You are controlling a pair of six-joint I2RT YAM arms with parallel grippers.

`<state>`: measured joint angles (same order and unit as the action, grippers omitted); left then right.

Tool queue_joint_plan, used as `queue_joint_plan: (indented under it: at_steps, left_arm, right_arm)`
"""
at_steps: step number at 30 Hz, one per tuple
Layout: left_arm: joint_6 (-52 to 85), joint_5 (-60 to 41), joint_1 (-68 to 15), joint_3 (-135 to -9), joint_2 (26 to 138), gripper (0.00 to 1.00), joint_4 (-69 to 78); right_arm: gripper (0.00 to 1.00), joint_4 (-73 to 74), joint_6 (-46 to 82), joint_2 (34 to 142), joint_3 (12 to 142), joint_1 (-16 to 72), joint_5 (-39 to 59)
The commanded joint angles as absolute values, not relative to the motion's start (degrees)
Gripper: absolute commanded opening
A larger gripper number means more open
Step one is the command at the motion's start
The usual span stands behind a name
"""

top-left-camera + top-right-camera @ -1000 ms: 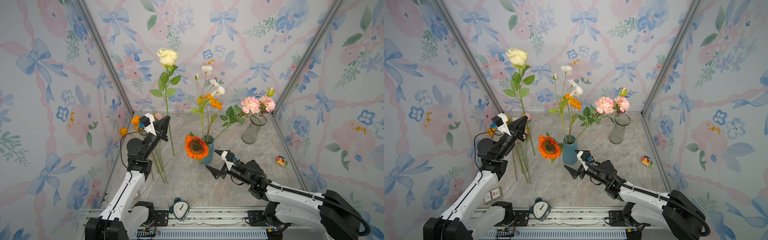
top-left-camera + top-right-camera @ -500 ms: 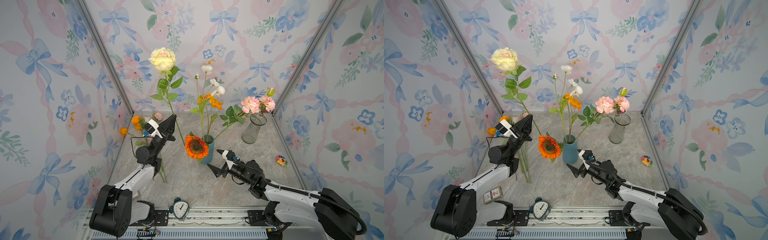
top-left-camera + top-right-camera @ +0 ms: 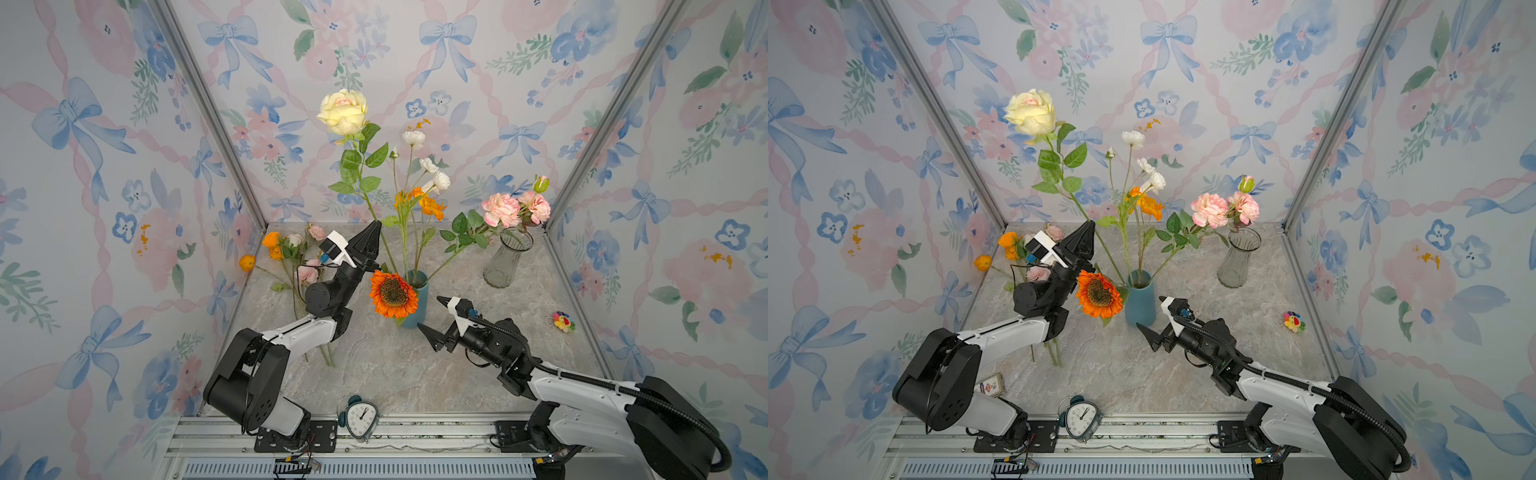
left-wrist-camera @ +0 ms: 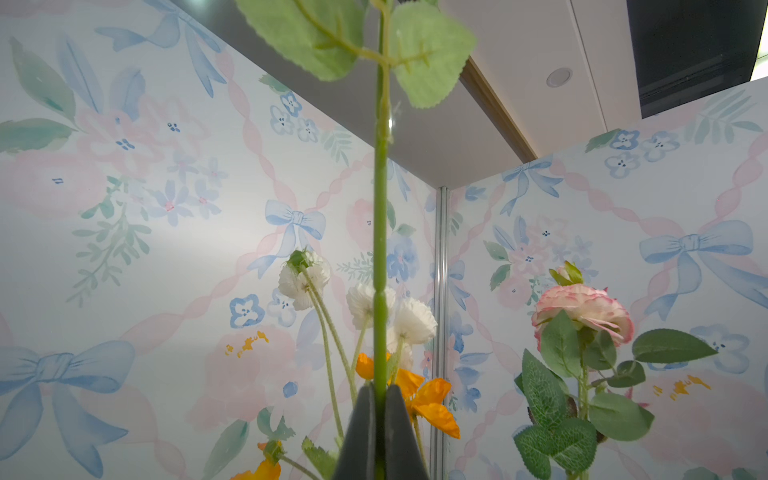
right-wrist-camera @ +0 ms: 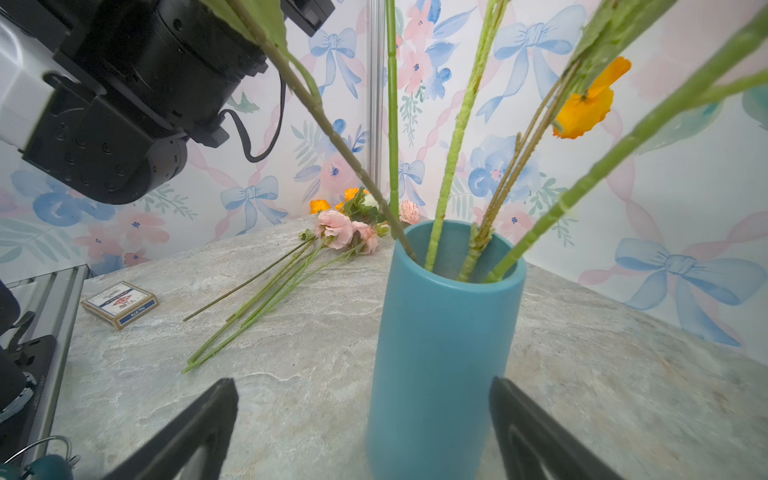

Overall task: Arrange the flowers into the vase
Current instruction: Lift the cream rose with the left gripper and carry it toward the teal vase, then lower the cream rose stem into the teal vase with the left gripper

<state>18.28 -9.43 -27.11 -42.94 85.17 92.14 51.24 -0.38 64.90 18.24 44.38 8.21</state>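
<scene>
Across the worktop (image 3: pixel 374 374) a bunch of flowers (image 3: pixel 307 274) is seen lying unplaced, well apart from the blue vase (image 3: pixel 420 307) in which several stems are already stood, while a cream rose (image 3: pixel 343 111) is clamped by its stem in the left end effector (image 3: pixel 374 232) beside that vase and the right end effector (image 3: pixel 430 312) is spread wide, empty.
</scene>
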Motion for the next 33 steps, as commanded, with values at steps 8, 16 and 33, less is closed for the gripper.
queue_joint_plan:
  at_steps: [8, 16, 33]
  left_arm:
    - [16.98, -7.21, -29.22, -46.78, 87.78, 0.00, 107.05]
    - [16.28, -7.57, -32.28, -46.22, 90.95, 0.00, 107.05]
    - [15.70, -12.67, -35.62, -40.07, 95.95, 0.08, 107.04]
  right_arm:
    - [0.97, 53.29, 0.85, 65.31, 17.53, 43.68, 8.57]
    - [0.97, 53.00, 0.87, 65.08, 17.67, 43.68, 8.70]
    - [0.97, 52.38, 0.70, 64.42, 17.75, 43.64, 8.61]
